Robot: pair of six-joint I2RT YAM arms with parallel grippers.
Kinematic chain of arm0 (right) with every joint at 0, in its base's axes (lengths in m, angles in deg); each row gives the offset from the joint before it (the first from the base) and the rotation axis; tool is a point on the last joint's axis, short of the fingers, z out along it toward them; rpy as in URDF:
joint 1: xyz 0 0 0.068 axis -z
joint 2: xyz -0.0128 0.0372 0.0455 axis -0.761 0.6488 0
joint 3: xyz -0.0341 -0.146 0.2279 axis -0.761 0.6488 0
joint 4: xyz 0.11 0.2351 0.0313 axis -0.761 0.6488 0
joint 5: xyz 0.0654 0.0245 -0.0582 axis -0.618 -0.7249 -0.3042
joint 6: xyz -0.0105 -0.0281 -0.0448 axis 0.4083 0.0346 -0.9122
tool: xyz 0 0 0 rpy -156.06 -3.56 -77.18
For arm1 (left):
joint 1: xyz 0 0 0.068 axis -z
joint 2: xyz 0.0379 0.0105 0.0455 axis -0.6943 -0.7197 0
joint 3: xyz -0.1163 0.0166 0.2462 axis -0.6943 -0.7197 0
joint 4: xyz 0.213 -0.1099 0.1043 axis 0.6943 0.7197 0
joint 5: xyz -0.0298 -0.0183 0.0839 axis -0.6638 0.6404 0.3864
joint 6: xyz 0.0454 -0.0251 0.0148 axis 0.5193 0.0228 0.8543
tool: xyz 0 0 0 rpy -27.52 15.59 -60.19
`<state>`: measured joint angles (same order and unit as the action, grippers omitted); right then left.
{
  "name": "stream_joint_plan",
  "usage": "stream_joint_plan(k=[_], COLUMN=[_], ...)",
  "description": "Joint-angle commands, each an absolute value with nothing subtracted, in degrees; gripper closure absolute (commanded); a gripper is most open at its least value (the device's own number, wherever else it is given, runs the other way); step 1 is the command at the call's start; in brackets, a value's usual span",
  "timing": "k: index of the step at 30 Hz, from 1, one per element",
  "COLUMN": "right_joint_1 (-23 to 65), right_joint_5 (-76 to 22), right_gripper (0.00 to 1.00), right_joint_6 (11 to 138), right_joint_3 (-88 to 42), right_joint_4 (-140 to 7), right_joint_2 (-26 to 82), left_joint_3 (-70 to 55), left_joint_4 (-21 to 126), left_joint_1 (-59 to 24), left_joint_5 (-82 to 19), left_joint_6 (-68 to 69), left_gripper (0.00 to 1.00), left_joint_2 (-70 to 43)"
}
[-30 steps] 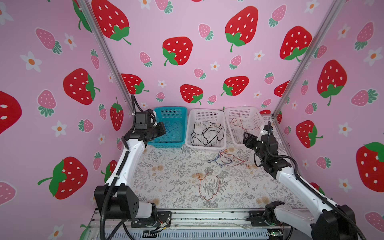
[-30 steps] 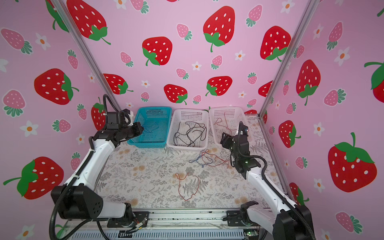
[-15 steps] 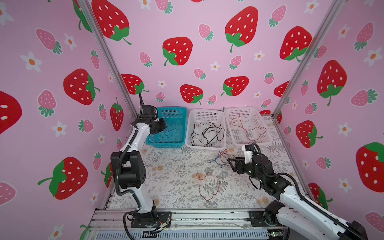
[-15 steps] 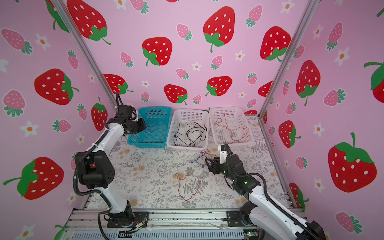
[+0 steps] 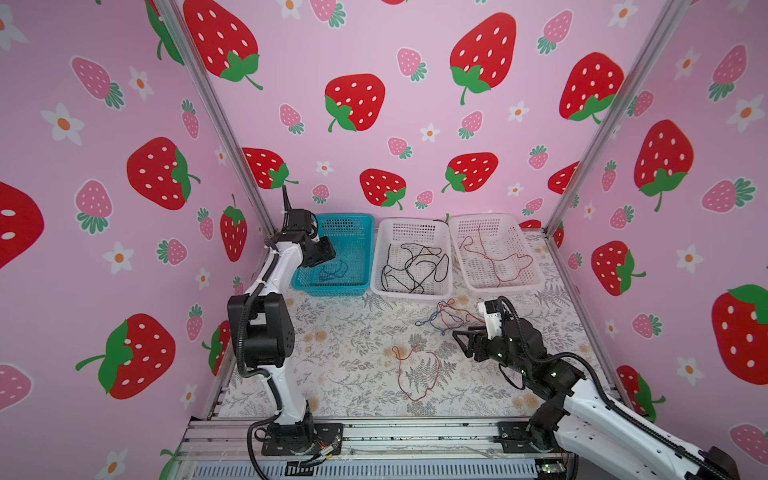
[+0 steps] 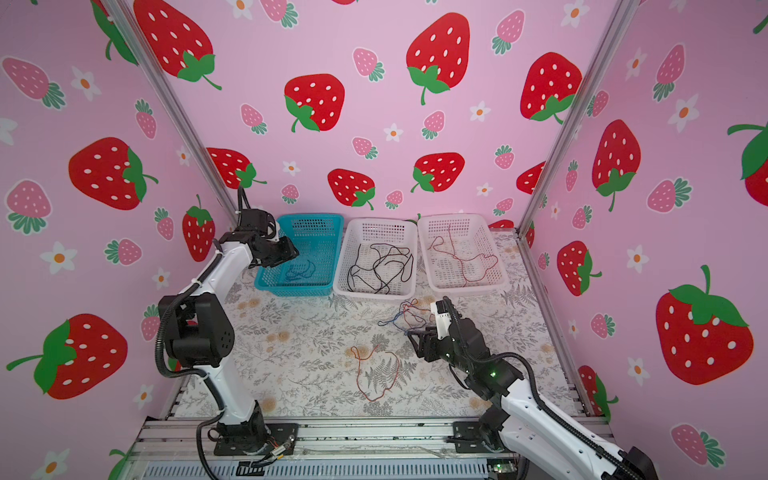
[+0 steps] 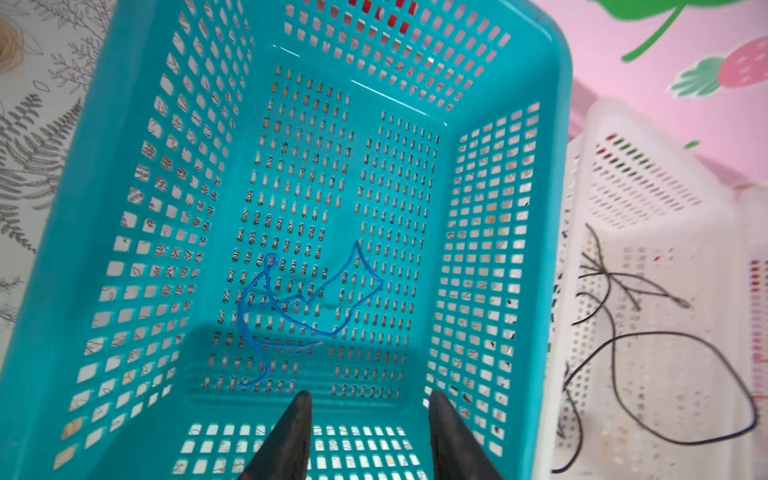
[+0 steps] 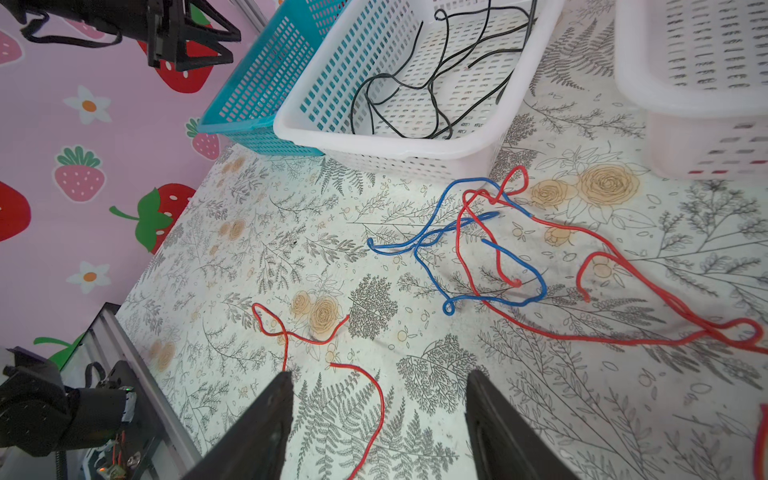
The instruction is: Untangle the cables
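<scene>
three plastic baskets with holes are sitting in a row at the back of the table, on the flower and leaf cloth point(image 5: 340, 340). the blue-green plastic basket point(image 5: 345, 217) is sitting on the left. a white plastic basket point(image 5: 409, 294) is sitting in the middle. a second white plastic basket point(image 5: 503, 286) is sitting on the right.

the left gripper point(image 7: 371, 399) is hanging over the blue-green basket. its two black fingers are standing apart and nothing is sitting between them. a thin blue cable point(image 7: 330, 333) is lying curled on the floor of that basket, and the fingers are not touching it.

thin black cables point(image 5: 415, 266) are lying in loose loops in the middle basket. a thin red cable point(image 5: 494, 259) is lying in the right basket.

on the cloth, just in front of the middle and right baskets, a small knot of blue and red cables point(image 8: 461, 226) is lying all mixed up. the blue and red ones are crossing over each other. a long red cable point(image 8: 316, 343) is lying by itself nearer the front of the table, apart from the knot.

the right gripper point(image 8: 379, 376) is hanging low over the cloth, near the knot. its fingers are spread wide and are not holding anything. in the right wrist view, a bit of the long red cable is showing on the cloth between the two fingers, but they are not pinching it.
</scene>
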<state>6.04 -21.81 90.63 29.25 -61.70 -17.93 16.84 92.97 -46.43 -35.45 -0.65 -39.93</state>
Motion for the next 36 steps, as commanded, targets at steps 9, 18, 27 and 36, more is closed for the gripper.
stream_joint_plan(k=[9,18,27,36], right_joint_1=[5.7,4.8,-3.1,-7.7], right_joint_5=[-16.8,-27.0,-26.9,-22.8], right_gripper=[0.32,0.32,0.34,0.42], right_joint_6=[87.1,86.6,84.7,88.7], right_joint_3=[22.6,27.2,28.2,29.3], right_joint_4=[-53.5,-63.6,-67.3,-71.0], right_joint_2=[-16.3,-9.1,2.3,11.4], left_joint_3=[12.3,-2.9,-19.6,-31.7], left_joint_4=[92.4,93.2,98.9,96.9], left_joint_1=[-46.5,-46.2,-44.9,-44.5], left_joint_5=[-36.7,-37.5,-37.8,-38.7], left_joint_6=[-2.1,-7.0,-6.3,-4.3], left_gripper=[0.07,0.01,0.01,0.01], left_joint_2=[-21.5,-3.7,11.7,20.6])
